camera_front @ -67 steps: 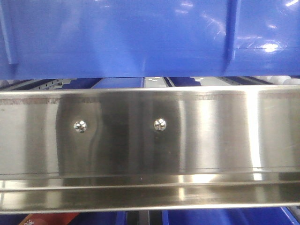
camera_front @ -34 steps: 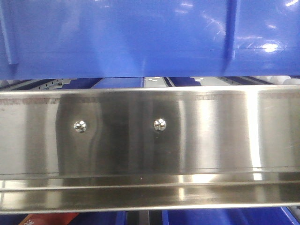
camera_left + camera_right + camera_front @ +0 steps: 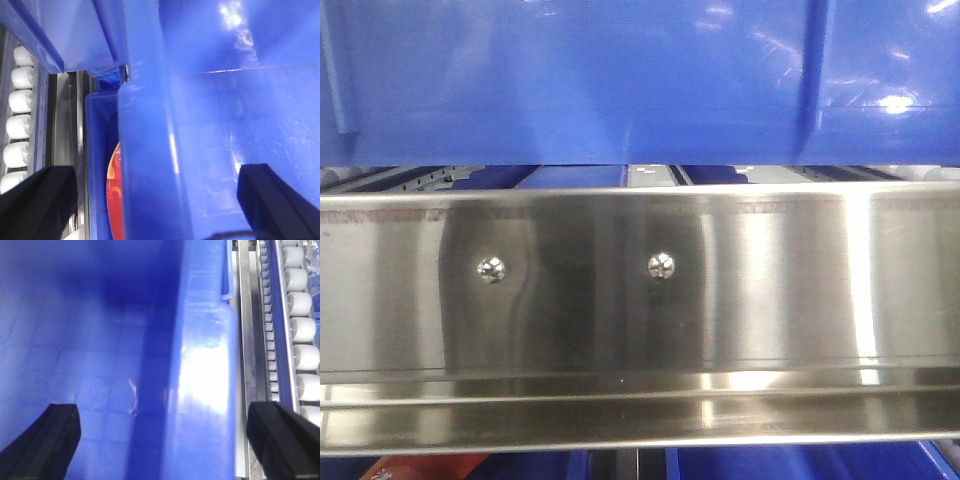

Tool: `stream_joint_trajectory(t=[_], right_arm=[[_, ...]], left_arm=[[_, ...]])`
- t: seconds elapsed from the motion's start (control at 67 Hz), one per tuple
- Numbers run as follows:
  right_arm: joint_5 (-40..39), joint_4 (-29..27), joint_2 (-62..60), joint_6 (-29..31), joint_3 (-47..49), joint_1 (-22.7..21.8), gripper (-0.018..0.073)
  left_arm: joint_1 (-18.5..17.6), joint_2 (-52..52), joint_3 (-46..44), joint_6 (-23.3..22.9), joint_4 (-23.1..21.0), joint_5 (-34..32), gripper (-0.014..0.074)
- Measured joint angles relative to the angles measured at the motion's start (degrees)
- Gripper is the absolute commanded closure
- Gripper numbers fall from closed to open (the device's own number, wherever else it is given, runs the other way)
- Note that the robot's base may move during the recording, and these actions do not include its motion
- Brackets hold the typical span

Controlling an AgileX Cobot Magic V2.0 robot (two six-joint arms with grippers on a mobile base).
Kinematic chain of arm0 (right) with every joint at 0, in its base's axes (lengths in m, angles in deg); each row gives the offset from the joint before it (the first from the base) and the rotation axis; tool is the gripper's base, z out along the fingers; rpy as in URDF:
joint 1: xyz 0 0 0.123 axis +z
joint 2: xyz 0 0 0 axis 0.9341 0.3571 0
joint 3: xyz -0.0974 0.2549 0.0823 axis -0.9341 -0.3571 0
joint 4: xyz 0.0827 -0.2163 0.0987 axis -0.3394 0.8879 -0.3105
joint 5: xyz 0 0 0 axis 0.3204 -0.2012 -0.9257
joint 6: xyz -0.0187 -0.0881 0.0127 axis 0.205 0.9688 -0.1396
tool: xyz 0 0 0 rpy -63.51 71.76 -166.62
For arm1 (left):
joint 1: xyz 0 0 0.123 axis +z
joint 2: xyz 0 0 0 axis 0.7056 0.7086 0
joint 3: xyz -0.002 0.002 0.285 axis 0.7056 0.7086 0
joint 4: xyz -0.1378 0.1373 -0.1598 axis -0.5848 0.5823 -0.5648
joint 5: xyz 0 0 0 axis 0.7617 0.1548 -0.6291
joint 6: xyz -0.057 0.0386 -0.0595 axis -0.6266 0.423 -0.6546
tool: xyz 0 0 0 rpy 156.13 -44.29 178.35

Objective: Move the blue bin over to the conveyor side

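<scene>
The blue bin (image 3: 620,80) fills the top of the front view, its glossy side wall just above a steel rail. In the left wrist view one thick wall of the blue bin (image 3: 150,150) runs between the two dark fingers of my left gripper (image 3: 157,200), which stands open astride it. My right gripper (image 3: 162,440) is open too, with the opposite wall of the blue bin (image 3: 205,380) between its fingers, one finger inside the bin and one outside. Neither gripper's pads touch the plastic. The conveyor side is in view in both wrist views.
A shiny steel rail (image 3: 640,290) with two screws crosses the front view. White rollers (image 3: 17,125) line the track left of the bin, and more rollers (image 3: 302,330) run on its right. A lower blue bin (image 3: 97,150) holds a red-orange item (image 3: 114,200).
In the front view the blue bin's ribs have shifted very slightly to the right. The steel rail has not moved.
</scene>
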Motion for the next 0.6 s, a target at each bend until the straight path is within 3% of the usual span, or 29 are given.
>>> stream_joint_trajectory(t=[0.209, 0.358, 0.463, 0.597], right_arm=[[0.0, 0.0, 0.0, 0.0, 0.0, 0.0, 0.0001], [0.0, 0.0, 0.0, 0.0, 0.0, 0.0, 0.0078], [-0.1, 0.8, 0.0, 0.0, 0.1, 0.0, 0.0262], [-0.2, 1.8, 0.0, 0.8, 0.1, -0.3, 0.0587]], left_arm=[[0.0, 0.0, 0.0, 0.0, 0.0, 0.0, 0.0102], [0.0, 0.0, 0.0, 0.0, 0.0, 0.0, 0.0251], [0.0, 0.0, 0.0, 0.0, 0.0, 0.0, 0.0419], [0.1, 0.0, 0.0, 0.0, 0.6, 0.0, 0.0638]])
